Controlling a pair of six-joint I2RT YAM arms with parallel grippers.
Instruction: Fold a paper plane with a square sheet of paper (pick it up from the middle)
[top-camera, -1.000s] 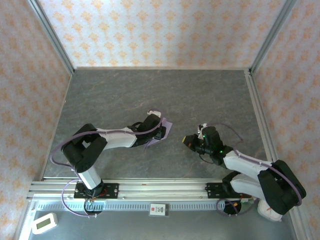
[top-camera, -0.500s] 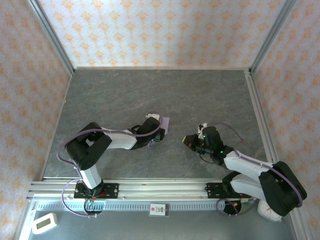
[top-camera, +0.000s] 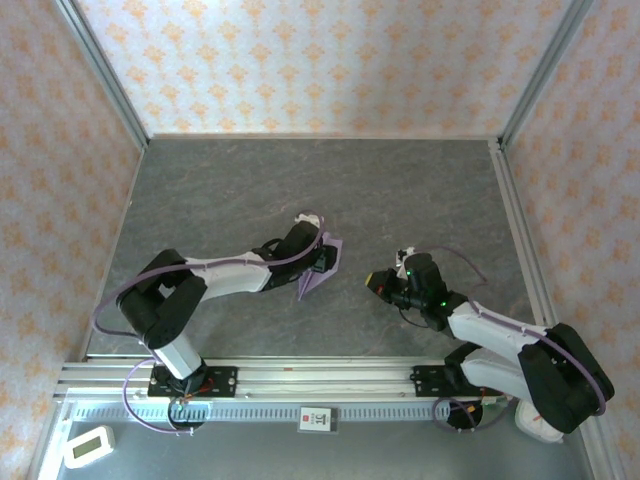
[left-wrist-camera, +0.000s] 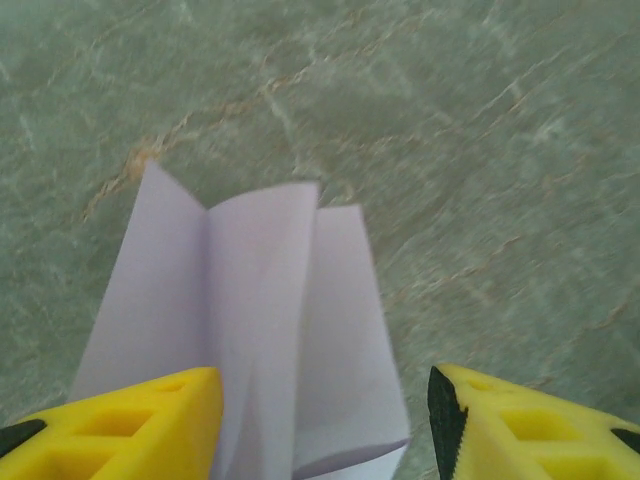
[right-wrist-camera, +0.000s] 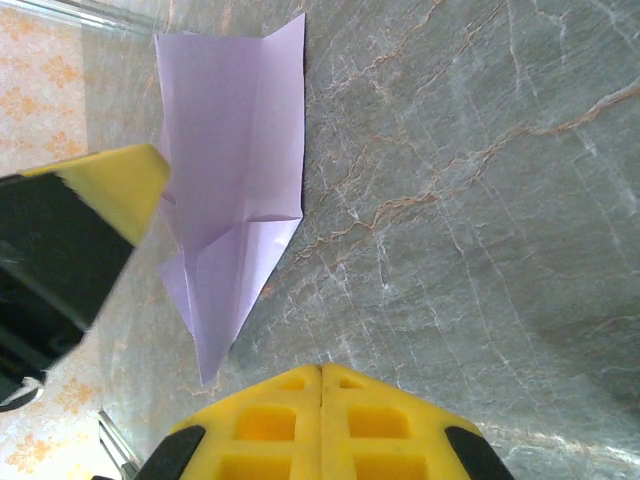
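The pale lilac paper plane (top-camera: 322, 268) lies folded into a slim dart at the middle of the grey table, its point toward the near edge. In the right wrist view the paper plane (right-wrist-camera: 235, 170) shows its centre crease and folded flaps. My left gripper (top-camera: 316, 258) is over its wide end. In the left wrist view the paper plane (left-wrist-camera: 265, 330) sits between the open fingers of the left gripper (left-wrist-camera: 325, 400), against the left finger, with a gap to the right fingertip (left-wrist-camera: 445, 405). My right gripper (top-camera: 372, 283) rests shut and empty a little to the right, its closed tips (right-wrist-camera: 321, 372) pointing at the plane.
Patterned walls with metal posts (top-camera: 110, 85) enclose the table on three sides. An aluminium rail (top-camera: 320, 385) carrying both arm bases runs along the near edge. A small white device (top-camera: 88, 446) lies at the bottom left, outside the rail.
My left wrist has turned and shifted slightly; the paper, seen edge-on half a second ago, now shows broader with its point toward the near edge. The right arm has not moved.
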